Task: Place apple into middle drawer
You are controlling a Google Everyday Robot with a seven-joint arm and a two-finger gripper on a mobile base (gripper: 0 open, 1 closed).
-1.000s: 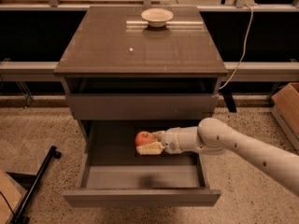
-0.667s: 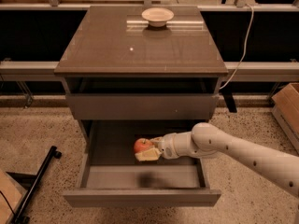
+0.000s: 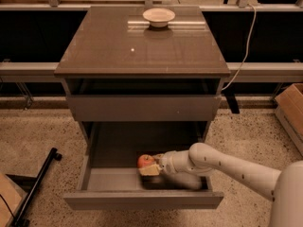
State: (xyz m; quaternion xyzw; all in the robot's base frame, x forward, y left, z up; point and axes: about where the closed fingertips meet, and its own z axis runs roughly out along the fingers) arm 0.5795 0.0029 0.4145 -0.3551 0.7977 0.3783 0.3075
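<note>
The middle drawer (image 3: 142,200) is pulled wide open below the cabinet top, showing its pale grey floor. My gripper (image 3: 149,166) reaches into it from the right on a white arm and sits low over the floor, near the drawer's middle. It is shut on the apple (image 3: 145,161), small, red with a yellowish patch, which is held between the pale fingers (image 3: 148,170) just above or on the floor.
A shallow cream bowl (image 3: 159,16) stands at the back of the cabinet top (image 3: 142,46). A closed plain front panel (image 3: 142,108) sits above the open drawer. A cardboard box (image 3: 291,108) is at the right, a black stand leg (image 3: 35,186) at the left.
The gripper with the apple has moved lower into the drawer, toward its floor and front. The drawer and bowl have not moved.
</note>
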